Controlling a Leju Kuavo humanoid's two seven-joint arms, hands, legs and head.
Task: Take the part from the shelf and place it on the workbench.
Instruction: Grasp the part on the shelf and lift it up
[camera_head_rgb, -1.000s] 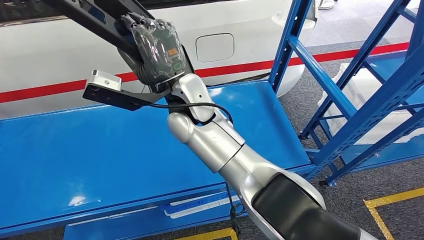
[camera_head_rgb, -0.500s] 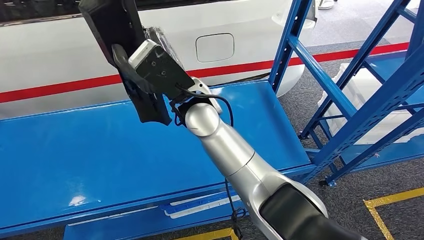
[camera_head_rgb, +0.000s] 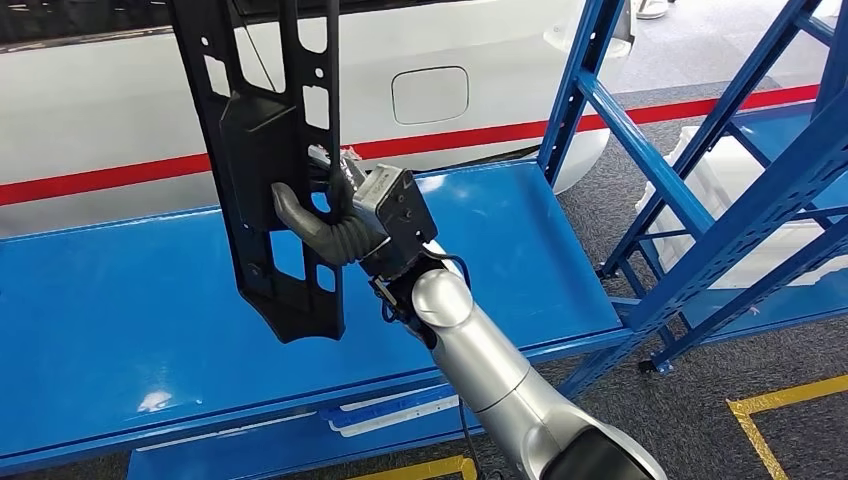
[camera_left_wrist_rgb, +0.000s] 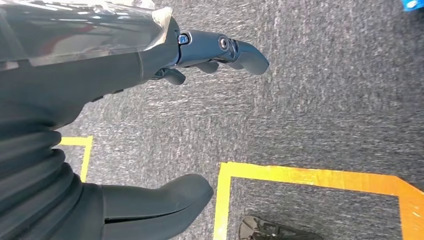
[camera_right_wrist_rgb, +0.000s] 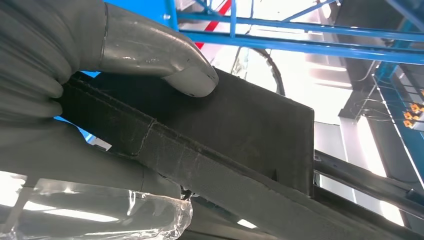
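A long black plastic part (camera_head_rgb: 270, 150) with several cut-out slots hangs upright over the blue workbench (camera_head_rgb: 120, 320), its lower end just above the bench top. My right hand (camera_head_rgb: 330, 225) grips it nearer its lower end, the grey thumb wrapped across its front. Close up, the right wrist view has the thumb (camera_right_wrist_rgb: 165, 60) pressed on the part's flat black face (camera_right_wrist_rgb: 240, 135). My left hand (camera_left_wrist_rgb: 220, 50) hangs at my side over grey carpet, fingers loosely apart and holding nothing.
A white car body (camera_head_rgb: 480, 60) with a red stripe stands behind the bench. Blue shelf uprights and braces (camera_head_rgb: 720, 200) rise at the right, with white wrapped items (camera_head_rgb: 720, 190) behind them. Yellow floor tape (camera_head_rgb: 790, 400) marks the carpet.
My right arm has turned its wrist, swinging the black part from lying across the top of the picture to standing upright and lower over the bench. The hand now faces the camera.
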